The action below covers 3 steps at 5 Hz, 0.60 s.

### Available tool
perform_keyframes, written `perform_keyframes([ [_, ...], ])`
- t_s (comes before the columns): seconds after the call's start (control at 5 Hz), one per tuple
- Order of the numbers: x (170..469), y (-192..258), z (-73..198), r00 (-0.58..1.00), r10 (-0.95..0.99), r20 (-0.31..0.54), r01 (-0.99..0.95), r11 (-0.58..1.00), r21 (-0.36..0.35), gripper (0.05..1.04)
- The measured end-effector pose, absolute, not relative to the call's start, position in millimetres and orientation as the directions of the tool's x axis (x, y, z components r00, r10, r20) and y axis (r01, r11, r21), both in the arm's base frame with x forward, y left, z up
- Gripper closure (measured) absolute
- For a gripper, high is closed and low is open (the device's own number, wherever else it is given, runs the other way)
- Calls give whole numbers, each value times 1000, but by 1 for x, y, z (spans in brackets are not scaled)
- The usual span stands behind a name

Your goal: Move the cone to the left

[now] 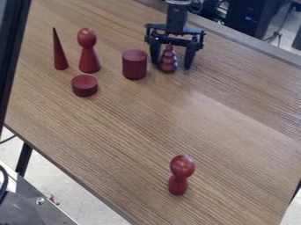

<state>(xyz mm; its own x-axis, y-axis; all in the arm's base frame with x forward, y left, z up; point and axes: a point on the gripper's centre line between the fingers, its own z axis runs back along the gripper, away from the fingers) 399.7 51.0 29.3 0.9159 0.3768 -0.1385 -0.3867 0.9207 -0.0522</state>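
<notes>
My gripper (172, 62) hangs over the upper middle of the table, pointing down with its fingers apart. Between them stands a ridged, stacked red piece (169, 60), with a gap visible to the right finger; whether the left finger touches it I cannot tell. A slim, pointed dark red cone (60, 55) stands upright at the upper left, well to the left of the gripper. Just right of it is a red piece with a flared, cone-like base and a rounded top (89, 55).
A tall red cylinder (134, 65) stands just left of the gripper, and a short cylinder (85, 86) lies farther left and nearer. Toward the front is a round-headed red piece (180, 173). The wooden table (123, 127) ends at a slanted front-left edge.
</notes>
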Motion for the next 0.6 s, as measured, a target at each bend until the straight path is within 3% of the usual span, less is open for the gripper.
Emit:
perform_keyframes([
  [0.2,414,53,49,925,371,-82,-377,923,-75,84],
  [0.4,435,60,88,926,376,-1,-375,923,-86,84],
  [0.6,436,61,91,927,375,11,-374,925,-65,84],
])
